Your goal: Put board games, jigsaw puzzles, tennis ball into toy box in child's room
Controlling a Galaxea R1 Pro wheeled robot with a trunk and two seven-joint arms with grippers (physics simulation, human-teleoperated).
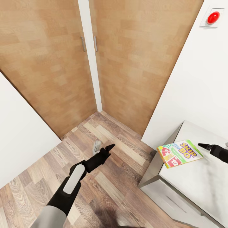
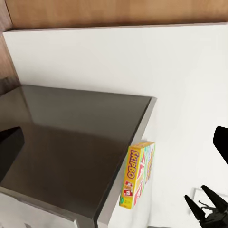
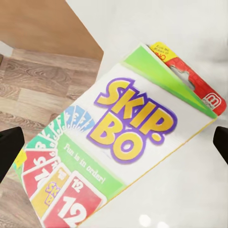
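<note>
The right gripper (image 1: 205, 146) hung with jaws spread and empty just beside the Skip-Bo box (image 1: 179, 153), which lay flat at the bench (image 1: 202, 180) corner. Pickup was still to come; next, straddle and close. The left gripper (image 1: 107, 149) hung over the floor (image 1: 104, 190), state unclear.

A flat Skip-Bo board game box (image 1: 179, 153) (image 2: 137, 175) (image 3: 118, 152) lies face up at the near left corner of the pale mottled table (image 1: 202, 180), its lower left corner sticking out slightly past the table's left edge. The box is white and green, with "SKIP-BO" in yellow letters outlined in purple, a fan of red, yellow and blue numbered cards, and a red hang tab at the top.
</note>
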